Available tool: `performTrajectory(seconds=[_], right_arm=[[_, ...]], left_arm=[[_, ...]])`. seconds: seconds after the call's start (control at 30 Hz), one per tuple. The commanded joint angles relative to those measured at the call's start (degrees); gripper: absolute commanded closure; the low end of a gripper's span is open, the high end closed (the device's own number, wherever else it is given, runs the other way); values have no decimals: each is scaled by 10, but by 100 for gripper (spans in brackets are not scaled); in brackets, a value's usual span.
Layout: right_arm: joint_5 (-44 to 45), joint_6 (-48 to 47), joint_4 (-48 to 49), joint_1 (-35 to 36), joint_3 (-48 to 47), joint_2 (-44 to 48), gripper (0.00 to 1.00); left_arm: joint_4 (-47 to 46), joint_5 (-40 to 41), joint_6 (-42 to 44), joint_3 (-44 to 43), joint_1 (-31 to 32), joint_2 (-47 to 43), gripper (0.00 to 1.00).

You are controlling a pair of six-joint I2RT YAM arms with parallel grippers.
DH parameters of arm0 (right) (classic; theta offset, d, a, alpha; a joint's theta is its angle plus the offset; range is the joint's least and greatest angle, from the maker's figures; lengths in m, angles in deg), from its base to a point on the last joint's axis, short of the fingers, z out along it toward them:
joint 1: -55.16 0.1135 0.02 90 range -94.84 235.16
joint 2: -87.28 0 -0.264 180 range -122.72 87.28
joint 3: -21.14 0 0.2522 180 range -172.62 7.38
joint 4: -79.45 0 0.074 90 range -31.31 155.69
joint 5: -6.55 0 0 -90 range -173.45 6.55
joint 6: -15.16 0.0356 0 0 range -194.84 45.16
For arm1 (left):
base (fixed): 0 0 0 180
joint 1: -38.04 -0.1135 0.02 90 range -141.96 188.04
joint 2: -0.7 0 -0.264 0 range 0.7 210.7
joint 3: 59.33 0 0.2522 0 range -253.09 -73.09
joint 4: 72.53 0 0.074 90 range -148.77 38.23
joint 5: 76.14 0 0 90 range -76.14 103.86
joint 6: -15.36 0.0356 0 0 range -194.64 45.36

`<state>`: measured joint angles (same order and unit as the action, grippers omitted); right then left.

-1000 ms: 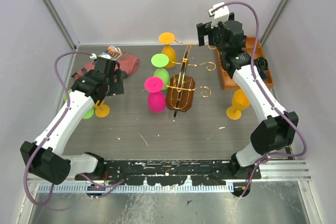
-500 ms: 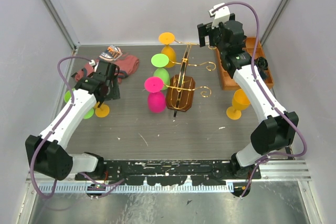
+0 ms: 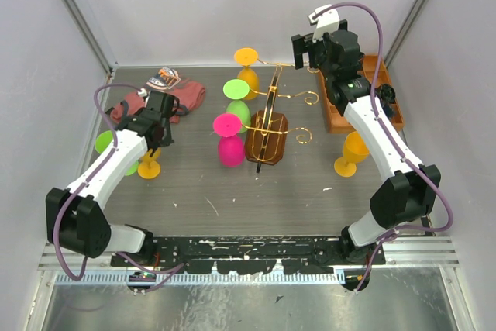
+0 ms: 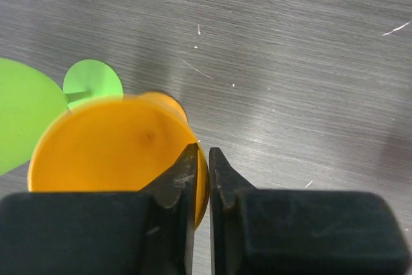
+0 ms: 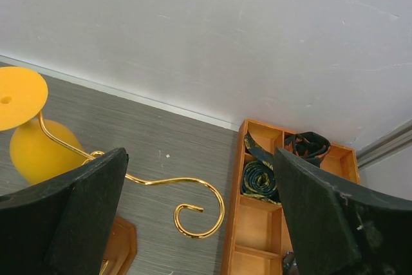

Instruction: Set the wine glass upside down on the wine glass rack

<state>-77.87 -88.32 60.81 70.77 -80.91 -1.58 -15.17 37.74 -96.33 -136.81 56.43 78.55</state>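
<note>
An orange wine glass (image 4: 109,146) stands upright on the table at the left, its foot (image 3: 149,169) showing in the top view. My left gripper (image 4: 202,159) is shut on its rim, one finger inside the bowl and one outside. The wine glass rack (image 3: 267,139), gold curly wire on a brown wooden base, stands mid-table. Orange (image 3: 248,67), green (image 3: 236,98) and pink (image 3: 229,141) glasses sit upside down along its left side. My right gripper (image 5: 199,152) hangs open and empty above the rack's right scroll (image 5: 193,204), high near the back wall (image 3: 304,50).
A green glass (image 4: 19,114) stands beside the held one, at its left. Another orange glass (image 3: 353,153) stands upright at the right. A brown compartmented tray (image 5: 257,223) with rolled ties sits at the back right. Red cloth (image 3: 186,94) lies at the back left.
My left gripper has moved down over the orange glass and shut on its rim. The right arm has not moved.
</note>
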Motion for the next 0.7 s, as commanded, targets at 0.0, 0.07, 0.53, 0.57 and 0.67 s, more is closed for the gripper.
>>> performTrajectory(seconds=[0.0, 0.07, 0.53, 0.57, 0.67], right_arm=[[10, -7, 23, -2, -13, 26, 0], [7, -5, 21, -2, -15, 26, 0], [-113, 270, -126, -1, -151, -24, 0], [-124, 297, -138, -2, -162, -32, 0], [-160, 362, -151, -2, -176, -43, 0]], left_arm=[[-27, -14, 5, 0, -5, 11, 94], [-32, -18, 6, -10, -5, 15, 100], [-249, -17, 181, -233, -1, 12, 100], [-289, -18, 202, -236, 2, 8, 100], [-444, -32, 280, -215, 20, -6, 100]])
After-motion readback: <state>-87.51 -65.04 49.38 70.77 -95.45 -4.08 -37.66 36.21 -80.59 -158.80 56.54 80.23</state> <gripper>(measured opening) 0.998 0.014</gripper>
